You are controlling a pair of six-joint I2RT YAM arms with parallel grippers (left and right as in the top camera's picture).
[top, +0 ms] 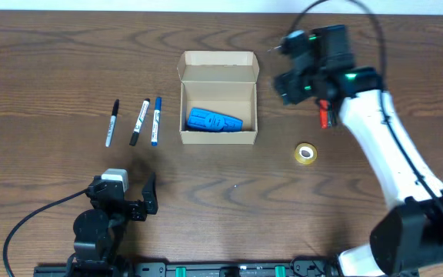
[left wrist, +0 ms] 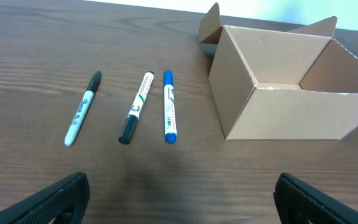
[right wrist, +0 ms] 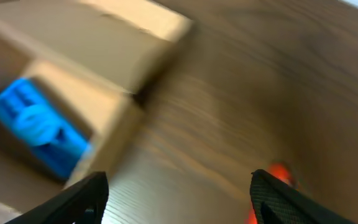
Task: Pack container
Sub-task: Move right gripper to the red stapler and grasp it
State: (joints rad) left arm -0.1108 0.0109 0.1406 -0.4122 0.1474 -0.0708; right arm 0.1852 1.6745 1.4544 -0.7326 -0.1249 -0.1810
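The container, a small tan cardboard box with its flap lid open, stands at the table's middle and holds a blue object. It also shows in the left wrist view and, blurred, in the right wrist view, where the blue object lies inside. Three markers lie left of it: two black and one blue. My right gripper is open and empty, above the table right of the box. My left gripper is open and empty, near the front edge.
A red object lies beside the right arm and shows blurred in the right wrist view. A yellow tape roll lies right of the box. The dark wood table ends at a pale strip along the far edge.
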